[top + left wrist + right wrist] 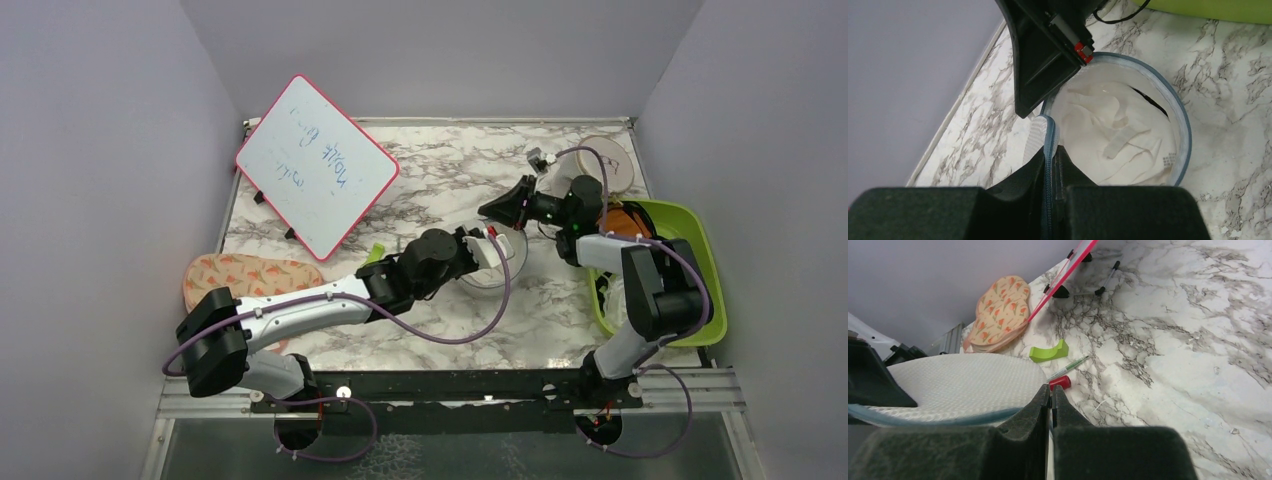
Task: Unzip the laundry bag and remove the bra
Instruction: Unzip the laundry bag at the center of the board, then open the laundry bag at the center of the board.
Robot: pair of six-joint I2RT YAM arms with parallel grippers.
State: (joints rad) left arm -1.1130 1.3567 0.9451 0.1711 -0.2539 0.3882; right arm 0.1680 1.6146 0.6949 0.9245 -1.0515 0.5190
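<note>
The laundry bag (pixel 1178 125) lies open on the marble table, just past my left gripper in the top view (pixel 505 270). Its blue-grey zipper rim rings the bunched white bra (pixel 1113 130) inside. My left gripper (pixel 1050 152) is shut on the near zipper rim, where the mesh flap (pixel 1035 137) folds out. It also shows in the top view (pixel 492 243). My right gripper (pixel 1052 396) is shut on a thin piece of the zipper at the rim, beside the white mesh lid (pixel 963 382). It hangs over the bag's far side (pixel 497 208) (pixel 1043 60).
A pink-framed whiteboard (pixel 315 165) stands at the back left. A patterned pad (pixel 250 275), a green clip (pixel 1048 351) and a red-capped marker (pixel 1063 381) lie left of the bag. A green bin (pixel 700 250) with an orange item (pixel 625 215) and a round beige case (pixel 612 160) are at the right.
</note>
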